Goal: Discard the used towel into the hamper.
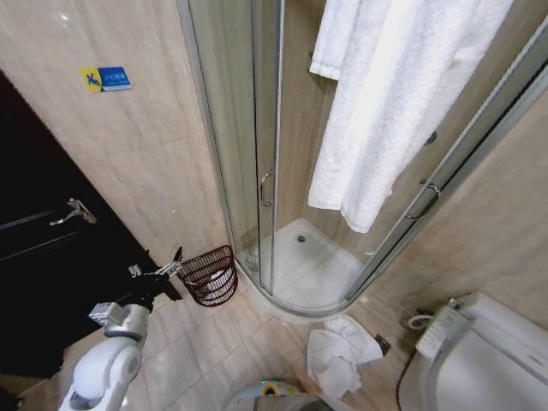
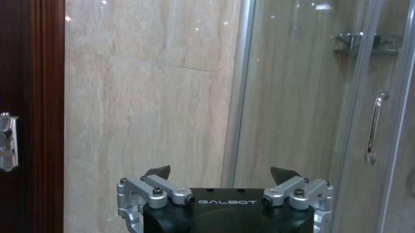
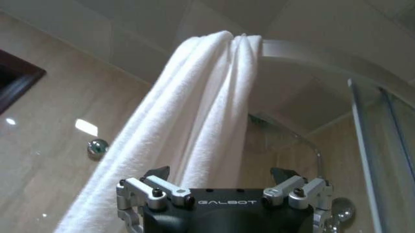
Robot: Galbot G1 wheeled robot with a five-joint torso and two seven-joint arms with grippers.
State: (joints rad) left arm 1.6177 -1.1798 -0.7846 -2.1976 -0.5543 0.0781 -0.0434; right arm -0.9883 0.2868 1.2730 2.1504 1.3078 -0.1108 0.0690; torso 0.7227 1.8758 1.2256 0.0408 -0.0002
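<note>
From my seat the hamper [image 1: 210,275] reads as dark reddish-brown openwork, wire or wicker, I cannot tell which, with pale cloth inside. The hanging towel [image 1: 385,94] is thick white terry, nubbly and matt; at six o'clock from it a crumpled towel [image 1: 338,355] of the same cloth lies on glossy beige floor tiles [image 1: 214,342]. The wall [image 1: 128,154] is polished stone-look tile catching highlights. The shower doors [image 1: 235,145] are clear glass in satin metal frames with a chromed handle [image 1: 265,188]. My left gripper [image 2: 220,174] is matt black plastic with bare silvery metal links. The door [image 1: 43,274] looks dark glossy wood.
</note>
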